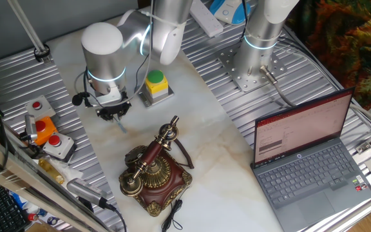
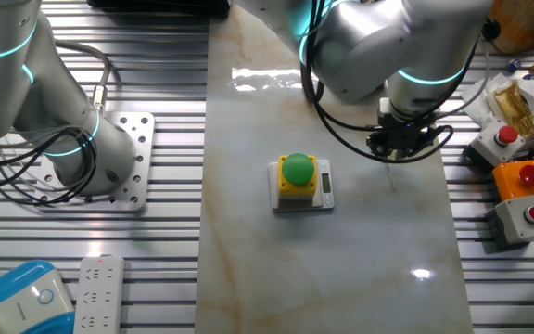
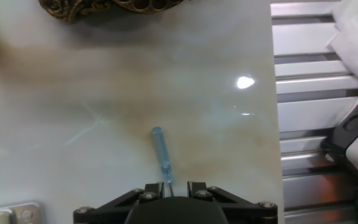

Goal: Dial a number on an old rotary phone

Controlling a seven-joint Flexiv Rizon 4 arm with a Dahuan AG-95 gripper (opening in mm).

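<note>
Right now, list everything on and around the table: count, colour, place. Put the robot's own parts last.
old rotary phone: one, red-brown wood with brass, near edge of the marble top, handset on its cradle.
yellow box: one, green button on top, middle of the marble.
grey button boxes: at least two, red buttons, on the ribbed metal beside the marble; an orange one sits between them.
laptop: one, silver, open, on the ribbed side.
power strip: one, white, on the ribbed metal.
second arm: one, white, bolted to a plate, idle.
thin blue stick: one, translucent, lying on the marble at the claw.
claw: one, black, slightly open at the stick, above bare marble short of the phone.
</note>
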